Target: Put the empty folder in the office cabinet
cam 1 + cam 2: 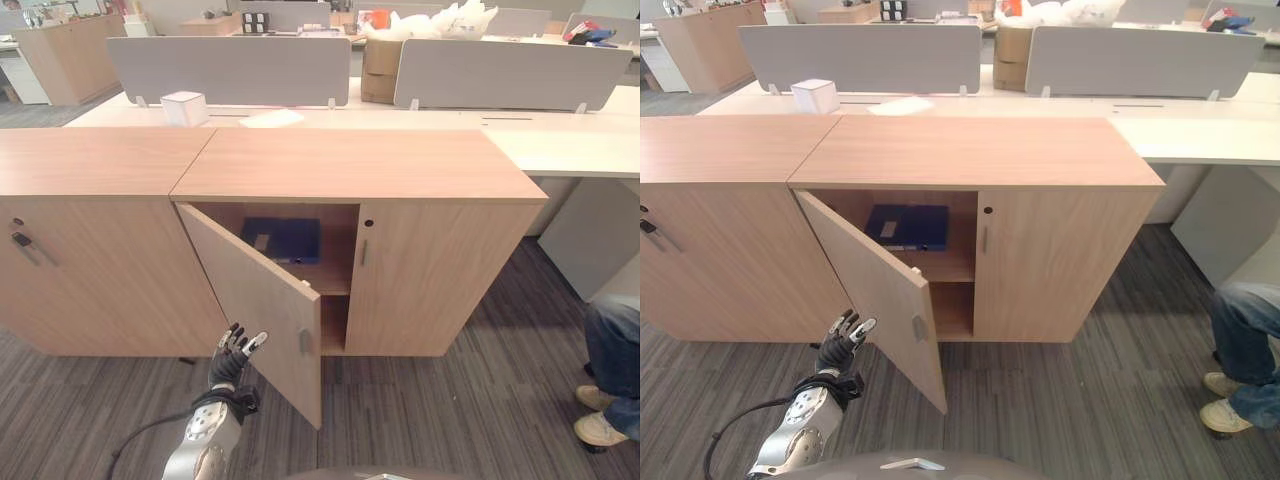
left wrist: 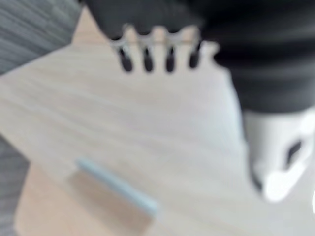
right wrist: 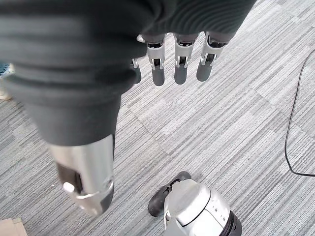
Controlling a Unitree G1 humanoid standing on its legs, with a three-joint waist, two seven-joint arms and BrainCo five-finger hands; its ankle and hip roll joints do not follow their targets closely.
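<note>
A blue folder (image 1: pixel 283 240) lies flat on the upper shelf inside the wooden cabinet (image 1: pixel 360 170). The cabinet's left door (image 1: pixel 255 300) stands swung out, its small handle (image 2: pixel 118 187) near the free edge. My left hand (image 1: pixel 232 358) is low by the outer face of that door, fingers (image 2: pixel 147 59) straight and close to the wood, holding nothing. My right hand (image 3: pixel 88 73) hangs over the carpet with its fingers (image 3: pixel 179 61) straight and nothing in it.
A second wooden cabinet (image 1: pixel 90 230) adjoins on the left, its doors closed. Behind run white desks with grey screens (image 1: pixel 230 70). A seated person's leg and shoe (image 1: pixel 605 390) are at the right edge. Grey carpet (image 1: pixel 470 410) lies in front.
</note>
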